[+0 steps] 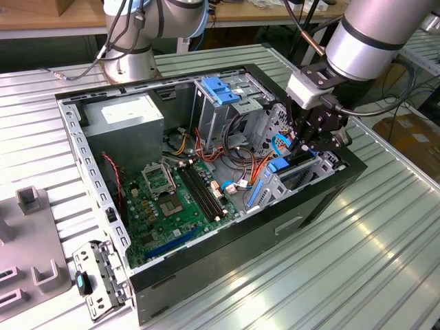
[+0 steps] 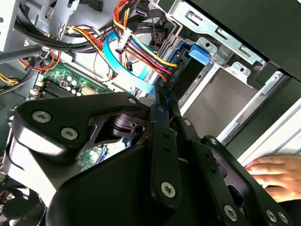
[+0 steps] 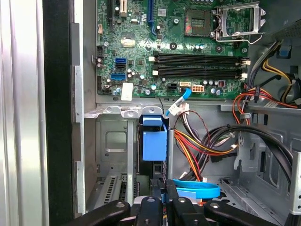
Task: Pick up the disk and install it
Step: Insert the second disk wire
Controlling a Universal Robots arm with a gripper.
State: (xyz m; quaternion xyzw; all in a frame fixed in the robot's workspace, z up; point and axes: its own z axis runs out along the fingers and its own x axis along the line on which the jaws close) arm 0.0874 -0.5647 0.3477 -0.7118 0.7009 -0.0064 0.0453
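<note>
The disk stands edge-on in the metal bay at the case's front corner, its blue plastic rail tab uppermost; in the exterior view the disk sits low in that bay on the exterior view's right. My gripper hangs directly over it, inside the open computer case. In both wrist views the black fingers lie close together, shut, with their tips at the disk's near end. How far the disk reaches into the bay is hidden.
Orange, red and black cables and a blue flat cable crowd beside the bay. The motherboard, grey power-supply box and blue-topped drive cage fill the case. A person's hand rests outside the case wall.
</note>
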